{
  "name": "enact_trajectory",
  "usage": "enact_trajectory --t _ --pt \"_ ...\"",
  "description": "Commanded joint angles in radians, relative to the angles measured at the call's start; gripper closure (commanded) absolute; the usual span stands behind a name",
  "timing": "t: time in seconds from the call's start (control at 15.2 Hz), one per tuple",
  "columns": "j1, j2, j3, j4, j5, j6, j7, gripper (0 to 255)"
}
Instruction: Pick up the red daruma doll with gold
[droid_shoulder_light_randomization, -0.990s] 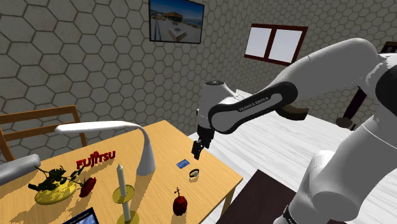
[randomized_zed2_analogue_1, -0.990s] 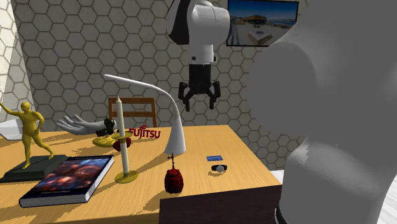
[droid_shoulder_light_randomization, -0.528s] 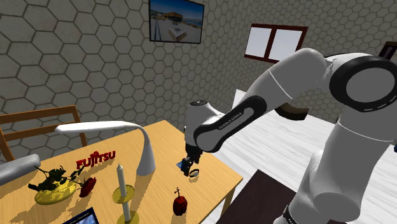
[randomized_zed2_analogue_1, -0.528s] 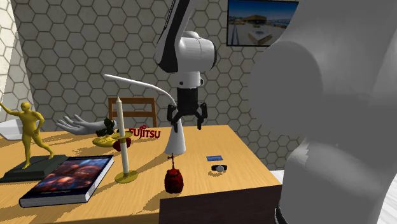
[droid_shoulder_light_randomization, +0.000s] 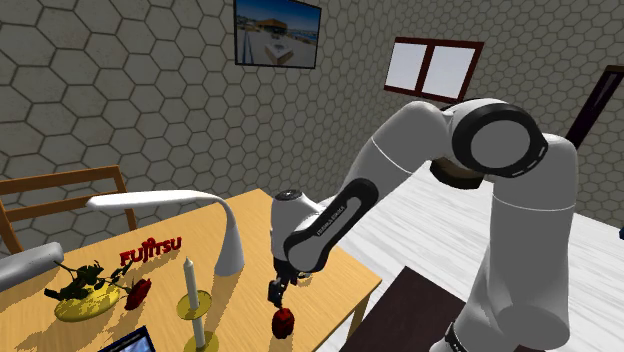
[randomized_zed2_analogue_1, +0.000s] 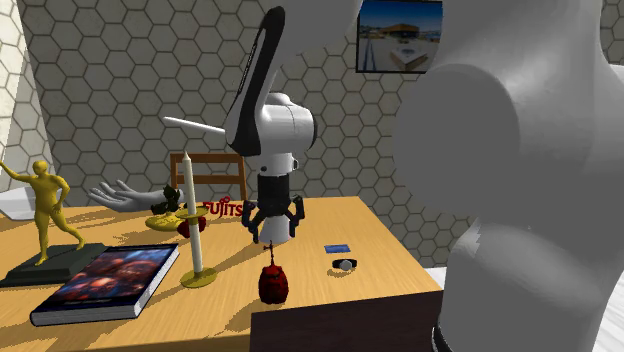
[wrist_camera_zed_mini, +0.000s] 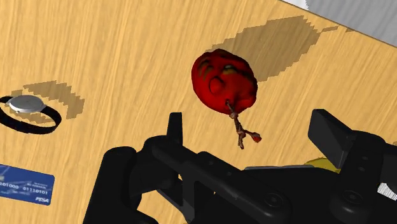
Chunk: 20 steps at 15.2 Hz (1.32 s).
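The red doll (droid_shoulder_light_randomization: 284, 322) stands on the tabletop (droid_shoulder_light_randomization: 340, 275), close to its front edge. The arm (droid_shoulder_light_randomization: 330, 215) has dropped low and now hangs right above the doll. The jaws are open and touch nothing, so a grab looks close. The candle (droid_shoulder_light_randomization: 189, 280) and the watch (wrist_camera_zed_mini: 25, 104) sit well apart, leaving room.

Even, bright light; jagged-edged dark shadows fall on the bench (wrist_camera_zed_mini: 114, 57); no glare, nothing blurred.
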Motion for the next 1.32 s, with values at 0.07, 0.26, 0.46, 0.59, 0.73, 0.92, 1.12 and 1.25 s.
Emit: enact_trajectory --t 0.07,0.26,0.46,0.59,0.73,0.92,1.12,1.25 --pt "0.007 0.057 -0.003 0.017 -0.009 0.035 0.004 0" --pt "0.012 0.098 -0.009 0.023 -0.017 0.069 0.009 0" --pt "0.017 0.133 -0.015 0.030 -0.024 0.097 0.012 0" --pt "0.018 0.132 -0.014 0.031 -0.024 0.096 0.013 255" --pt "0.017 0.132 -0.015 0.031 -0.024 0.095 0.013 255" --pt "0.017 0.132 -0.015 0.031 -0.024 0.095 0.013 255" --pt "0.017 0.132 -0.015 0.031 -0.024 0.095 0.013 255" --pt "0.015 0.119 -0.013 0.028 -0.021 0.086 0.011 255"
